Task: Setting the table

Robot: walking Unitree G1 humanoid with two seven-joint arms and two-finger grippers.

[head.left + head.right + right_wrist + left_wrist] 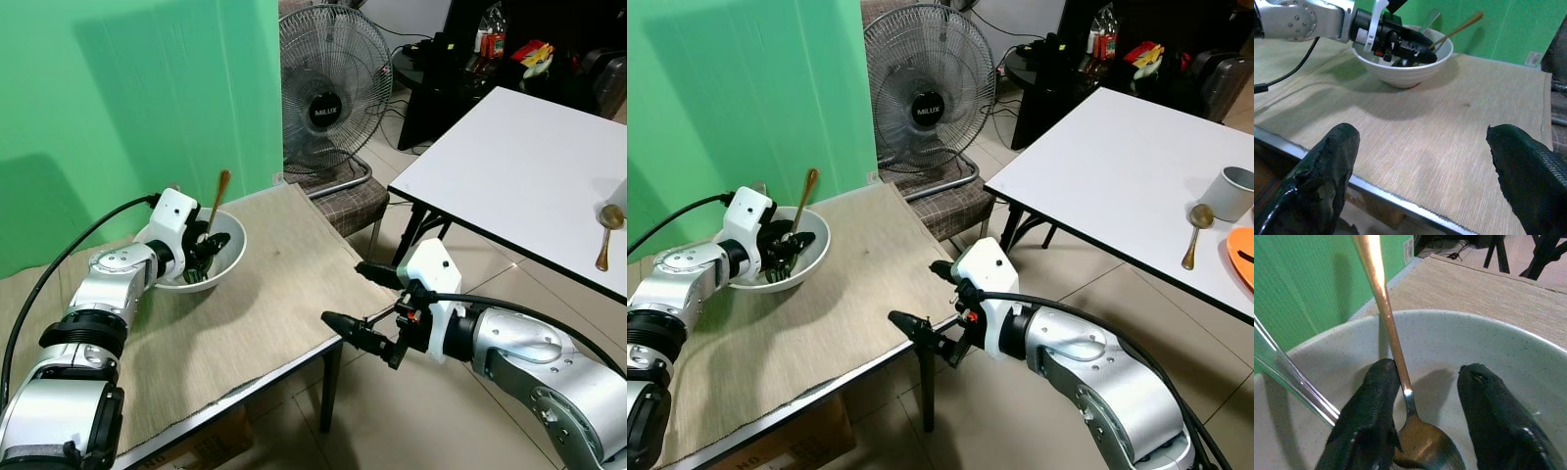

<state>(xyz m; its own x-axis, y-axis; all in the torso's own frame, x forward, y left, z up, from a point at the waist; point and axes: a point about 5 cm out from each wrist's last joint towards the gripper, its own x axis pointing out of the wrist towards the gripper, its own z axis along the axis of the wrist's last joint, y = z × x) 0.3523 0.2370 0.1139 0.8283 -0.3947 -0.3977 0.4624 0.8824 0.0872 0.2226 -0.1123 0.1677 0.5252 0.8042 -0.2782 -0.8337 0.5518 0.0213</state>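
Precision is needed for this step, because the left gripper [203,257] is lowered inside the white bowl [231,257] with its two fingers apart, and the gold spoon [1396,377] stands between them — its handle is touching one finger [1369,423], while the other finger [1498,416] is well apart from it. The spoon's bowl part is seen resting on the bottom, just below the fingertips. A good grip would probably be made low on the neck, with the fingers closed slowly so that the handle is centred and not pushed sideways; the silver utensil [1293,382] leaning on the rim beside the first finger should not be caught together with it. After that a straight lift is judged safest, so that the bowl is not dragged on the beige cloth [284,294]. The right gripper [370,305] is held open beyond the table edge, with nothing between its fingers. As for writing, the word MILUX can be read on the hub of the fan [326,110] — no other label is legible.
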